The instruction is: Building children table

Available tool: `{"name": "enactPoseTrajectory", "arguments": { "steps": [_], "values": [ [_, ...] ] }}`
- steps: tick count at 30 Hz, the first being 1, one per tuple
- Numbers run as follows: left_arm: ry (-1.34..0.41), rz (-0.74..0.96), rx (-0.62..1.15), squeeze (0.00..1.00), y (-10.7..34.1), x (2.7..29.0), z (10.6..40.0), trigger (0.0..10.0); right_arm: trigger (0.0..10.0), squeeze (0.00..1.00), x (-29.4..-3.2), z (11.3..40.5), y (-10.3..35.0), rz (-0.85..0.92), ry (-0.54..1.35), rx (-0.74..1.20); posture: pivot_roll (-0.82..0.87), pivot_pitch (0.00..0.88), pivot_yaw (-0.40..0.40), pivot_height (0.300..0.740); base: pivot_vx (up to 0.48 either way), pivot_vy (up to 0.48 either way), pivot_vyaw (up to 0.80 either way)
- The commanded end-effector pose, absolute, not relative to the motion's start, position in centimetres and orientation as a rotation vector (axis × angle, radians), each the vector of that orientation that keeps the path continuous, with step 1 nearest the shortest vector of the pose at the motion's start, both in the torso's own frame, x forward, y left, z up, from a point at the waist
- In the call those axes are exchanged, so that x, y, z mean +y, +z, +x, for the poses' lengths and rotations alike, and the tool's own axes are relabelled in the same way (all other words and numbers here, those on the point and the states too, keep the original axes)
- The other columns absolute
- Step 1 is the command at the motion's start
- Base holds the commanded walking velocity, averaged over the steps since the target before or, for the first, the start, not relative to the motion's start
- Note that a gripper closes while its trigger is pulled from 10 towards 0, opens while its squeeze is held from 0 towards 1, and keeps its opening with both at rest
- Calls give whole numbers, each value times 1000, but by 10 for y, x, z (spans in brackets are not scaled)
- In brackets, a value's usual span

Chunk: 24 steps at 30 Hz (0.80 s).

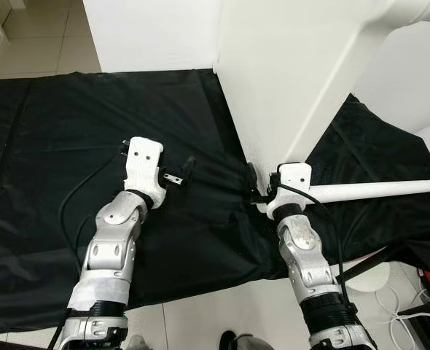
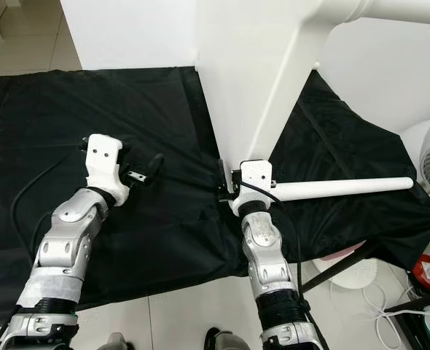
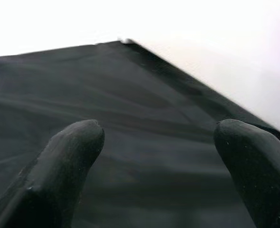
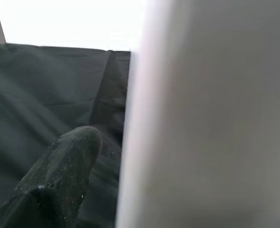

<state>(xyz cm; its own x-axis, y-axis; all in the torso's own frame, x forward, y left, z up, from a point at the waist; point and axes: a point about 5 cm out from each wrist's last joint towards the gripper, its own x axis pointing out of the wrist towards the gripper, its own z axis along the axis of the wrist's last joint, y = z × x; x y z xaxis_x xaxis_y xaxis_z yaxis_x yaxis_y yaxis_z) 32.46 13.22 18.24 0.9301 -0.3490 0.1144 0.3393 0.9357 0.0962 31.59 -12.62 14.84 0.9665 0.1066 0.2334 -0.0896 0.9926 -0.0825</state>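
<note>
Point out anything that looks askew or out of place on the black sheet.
The white table stands tipped on its side on the black sheet, one leg running up and right. A loose white leg lies flat beside the right gripper, unattached. The sheet is rumpled near the table's lower corner. Cables trail on the floor.

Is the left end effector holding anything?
No: the left end effector is open, its fingers apart over the black cloth with nothing between.

table panel upright on cloth; leg lying right.
</note>
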Motion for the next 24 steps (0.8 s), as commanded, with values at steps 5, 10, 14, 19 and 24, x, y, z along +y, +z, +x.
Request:
{"name": "enactPoseTrajectory", "arguments": {
  "steps": [5, 10, 14, 19, 24],
  "values": [
    [-177, 65, -131, 0, 186, 135, 331, 10000, 10000, 0, -133, 310, 147, -137, 102, -231, 29, 151, -11, 740, 0, 0, 0],
    [-185, 76, -127, 0, 186, 131, 330, 10000, 10000, 0, -133, 309, 146, -119, 103, -222, 35, 158, -10, 740, 0, 0, 0],
    [-186, 80, -121, 0, 186, 133, 328, 10000, 10000, 0, -132, 308, 149, -103, 101, -226, 40, 158, -8, 740, 0, 0, 0],
    [-187, 89, -123, 0, 187, 135, 331, 10000, 10000, 0, -132, 311, 150, -85, 81, -223, 34, 145, -7, 740, 0, 0, 0],
    [-203, 80, -131, 0, 188, 131, 331, 10000, 10000, 0, -134, 312, 154, -87, 73, -233, 32, 136, -16, 740, 0, 0, 0]
  ]
}}
